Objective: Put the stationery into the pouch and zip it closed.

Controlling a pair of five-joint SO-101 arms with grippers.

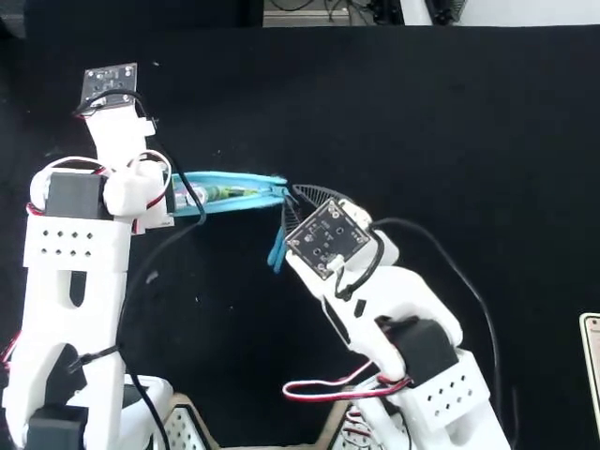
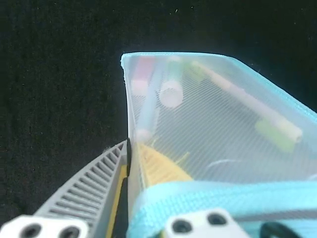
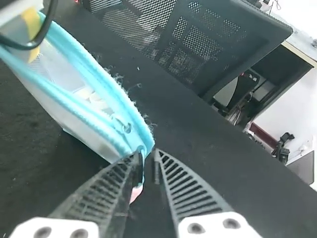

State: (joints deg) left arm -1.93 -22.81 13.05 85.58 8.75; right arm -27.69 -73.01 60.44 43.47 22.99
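Over the bench, left jaws clamp the pouch and right jaws are slightly apart at its zip end; a slip there could stall zipping.

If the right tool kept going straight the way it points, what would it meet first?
The pouch: its blue zipper end lies directly ahead of the right tool, seemingly touching it, though depth is unclear.

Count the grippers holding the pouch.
1. The left gripper clamps one end of the pouch; the right gripper is slightly open at the opposite end.
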